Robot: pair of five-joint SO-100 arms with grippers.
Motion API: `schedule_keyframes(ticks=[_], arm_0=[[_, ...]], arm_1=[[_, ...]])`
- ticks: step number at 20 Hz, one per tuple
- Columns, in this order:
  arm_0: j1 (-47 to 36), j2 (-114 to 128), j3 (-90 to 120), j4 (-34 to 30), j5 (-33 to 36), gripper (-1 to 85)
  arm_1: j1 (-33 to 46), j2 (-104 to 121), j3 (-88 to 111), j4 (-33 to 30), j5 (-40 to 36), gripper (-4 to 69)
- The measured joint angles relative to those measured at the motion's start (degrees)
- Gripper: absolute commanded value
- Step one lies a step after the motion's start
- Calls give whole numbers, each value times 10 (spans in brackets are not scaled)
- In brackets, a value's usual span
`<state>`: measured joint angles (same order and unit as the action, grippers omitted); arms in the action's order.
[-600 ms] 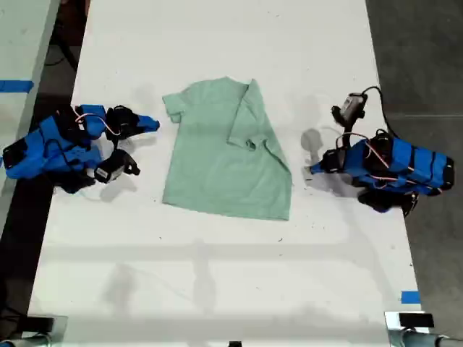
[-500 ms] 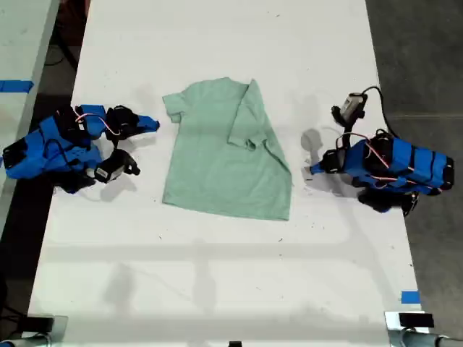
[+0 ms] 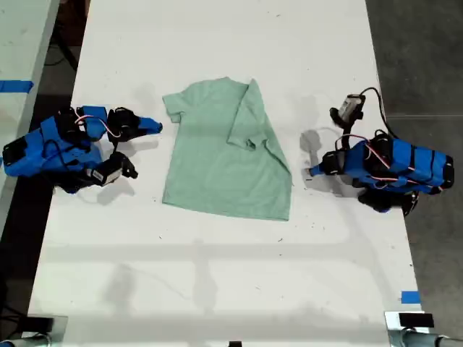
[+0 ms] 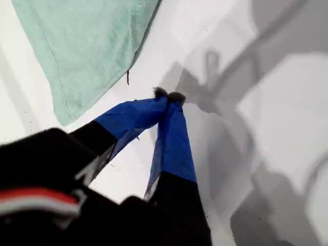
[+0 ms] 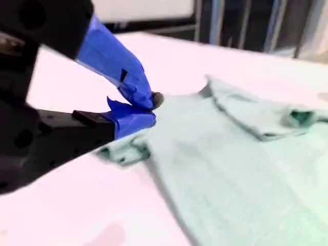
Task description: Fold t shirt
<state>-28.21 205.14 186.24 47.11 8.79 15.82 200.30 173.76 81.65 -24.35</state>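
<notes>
- mint-green and softly wrinkled, the t shirt (image 3: pixel 224 155) lies flat on the white bench (image 3: pixel 217 275), about midway between our two arms and a little toward the far end in the exterior view.
- one side of it is folded over the body: a sleeve lies on top near the middle, and the folded edge runs slanting toward the hem on the exterior view's right.
- the other sleeve sticks out flat on the exterior view's left, and the hem runs straight along the near side.
- our second hand (image 3: pixel 156 126) points at the shirt from the exterior view's left, just beside the flat sleeve and apart from the cloth.
- in the second wrist view this hand (image 5: pixel 151 108) has its blue tips pressed together with nothing between them, and the t shirt (image 5: pixel 230 169) spreads out beyond it.
- our first hand (image 3: pixel 312 172) points at the shirt from the exterior view's right, near the folded edge and not touching it.
- in the first wrist view this hand (image 4: pixel 168 95) is closed too, tips meeting over bare bench and gripping nothing, with a hem corner of the t shirt (image 4: pixel 87 46) near by.
- both blue arms sit low over the bench, well apart, one on each side of the shirt.
- a strip of blue tape (image 3: pixel 410 297) marks the bench's edge on the exterior view's right.
- dark floor (image 3: pixel 419 58) shows beyond that edge.
</notes>
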Motion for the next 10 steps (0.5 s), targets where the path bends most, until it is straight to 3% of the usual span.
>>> schedule_keyframes(ticks=[5,7,10], arm_0=[[-31,-182,-96,-38,58,-3],[-63,-359,-233,6,98,93],[-146,-662,-521,134,207,204]], arm_1=[[4,0,0,0,0,-15],[4,0,0,0,0,-15],[4,0,0,0,0,-15]])
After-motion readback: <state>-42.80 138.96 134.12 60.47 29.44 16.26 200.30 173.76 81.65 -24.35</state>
